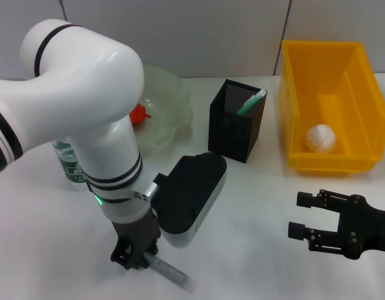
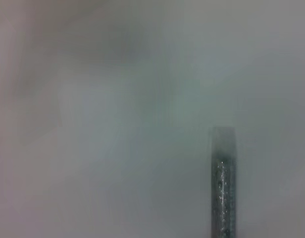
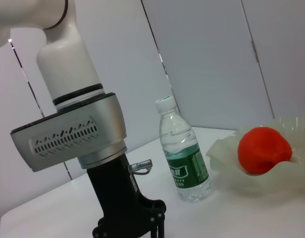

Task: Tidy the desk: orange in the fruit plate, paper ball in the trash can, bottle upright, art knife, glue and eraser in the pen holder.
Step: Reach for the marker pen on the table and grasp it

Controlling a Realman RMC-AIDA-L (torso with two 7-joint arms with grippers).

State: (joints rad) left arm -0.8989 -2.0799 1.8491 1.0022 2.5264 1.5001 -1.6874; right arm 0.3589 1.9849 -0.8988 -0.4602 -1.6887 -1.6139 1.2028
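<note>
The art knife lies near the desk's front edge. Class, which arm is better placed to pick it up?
Left. Its tool is down at the art knife, while the right tool hovers open far off to the side.

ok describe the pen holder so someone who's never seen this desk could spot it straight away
Start at the large bright yellow rectangular plastic bin at the desk's far right. Just to its left, before the wide translucent pale-green scalloped bowl, stands the black metal mesh square cup. It is the only dark see-through box, taller than wide, with a green-tipped item poking out.

Glossy white arms, black joint bands, black left hand [image 1: 135,255].
</note>
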